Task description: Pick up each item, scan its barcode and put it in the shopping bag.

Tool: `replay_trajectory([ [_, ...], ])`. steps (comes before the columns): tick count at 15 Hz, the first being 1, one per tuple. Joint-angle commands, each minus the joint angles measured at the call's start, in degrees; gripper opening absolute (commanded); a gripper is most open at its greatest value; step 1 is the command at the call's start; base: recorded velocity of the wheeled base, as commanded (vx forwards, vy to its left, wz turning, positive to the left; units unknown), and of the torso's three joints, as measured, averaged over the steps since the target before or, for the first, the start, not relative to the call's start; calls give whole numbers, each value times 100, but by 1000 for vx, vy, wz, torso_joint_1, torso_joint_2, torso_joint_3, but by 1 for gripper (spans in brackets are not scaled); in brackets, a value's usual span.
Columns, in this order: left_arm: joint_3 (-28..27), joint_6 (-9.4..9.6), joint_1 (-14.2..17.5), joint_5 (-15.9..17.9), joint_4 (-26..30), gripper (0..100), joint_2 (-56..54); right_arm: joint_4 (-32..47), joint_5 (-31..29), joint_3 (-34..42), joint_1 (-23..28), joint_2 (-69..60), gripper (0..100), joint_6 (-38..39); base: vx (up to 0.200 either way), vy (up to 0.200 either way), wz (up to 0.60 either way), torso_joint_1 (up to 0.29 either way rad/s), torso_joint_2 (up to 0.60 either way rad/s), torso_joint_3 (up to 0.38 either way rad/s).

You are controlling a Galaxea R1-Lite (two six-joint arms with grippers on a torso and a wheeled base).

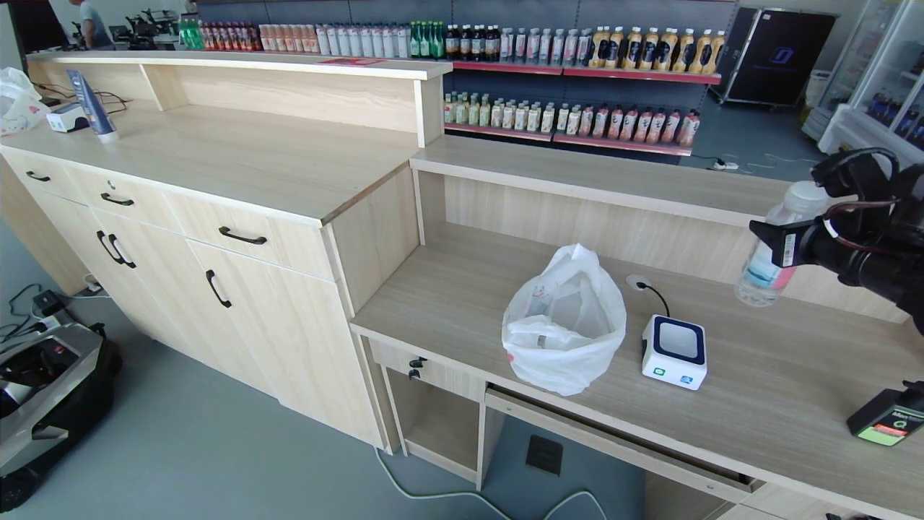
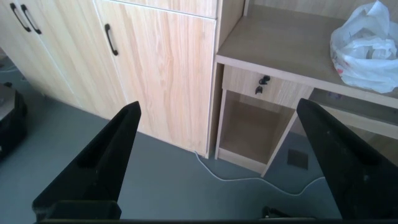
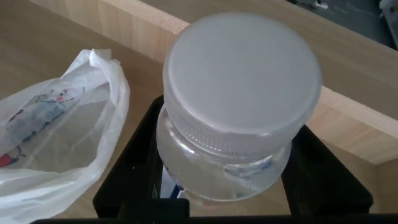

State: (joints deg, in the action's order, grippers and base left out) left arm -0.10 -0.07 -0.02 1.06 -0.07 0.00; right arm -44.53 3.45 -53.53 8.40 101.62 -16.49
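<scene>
First, the head view. The right tool (image 1: 778, 244) sits at the right edge of the picture, above the back of the desk (image 1: 758, 404), pinching a clear bottle (image 1: 771, 274) with a white cap (image 1: 805, 195). One black finger crosses the bottle's front and the other is hidden behind it. The frame cuts off most of the arm. The bottle leans slightly, and its base hangs well clear of the desk. The bag (image 1: 564, 339) stands open on the desk just beside the scanner (image 1: 675, 352), on its left. What lies inside the bag is blurred by the plastic. A dark cable (image 1: 655, 295) runs from the scanner to a hole in the desk. At the right edge a dark device (image 1: 886, 420) with a green and red label is partly cut off.

Next, the left wrist view. The left tool (image 2: 217, 106) is spread wide with nothing between its fingers. It hangs over the grey floor (image 2: 186, 180), facing a wooden cabinet (image 2: 168, 68). The bag (image 2: 367, 43) sits near the desk's front edge, partly cut off by the frame.

Last, the right wrist view looks straight down on the cap (image 3: 242, 74). The black fingers (image 3: 134, 168) press the bottle (image 3: 217, 168) from both sides below its neck. The cap hides most of the bottle's body and label. The bag (image 3: 56, 143) lies off to one side, its mouth open, running out of the picture.
</scene>
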Motion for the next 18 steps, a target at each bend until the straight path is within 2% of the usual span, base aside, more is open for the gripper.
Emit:
replay_trajectory([
  [1,1,-1,2,-1,-1,100,0,-187,-213,246,-233,42,0,41,0,0,0,0,0,0],
  [7,1,7,2,-1,-1,100,0,-1093,-301,493,-436,156,0,15,0,0,0,0,0,0],
  [11,1,-1,2,-1,-1,100,0,-1128,-442,493,-488,271,0,23,0,0,0,0,0,0],
  [15,1,7,2,-1,-1,100,0,-1515,-450,466,-840,499,0,67,0,0,600,1,1,4],
  [18,1,-1,2,-1,-1,100,0,-1875,-468,290,-1086,1237,0,190,0,0,0,0,0,0],
])
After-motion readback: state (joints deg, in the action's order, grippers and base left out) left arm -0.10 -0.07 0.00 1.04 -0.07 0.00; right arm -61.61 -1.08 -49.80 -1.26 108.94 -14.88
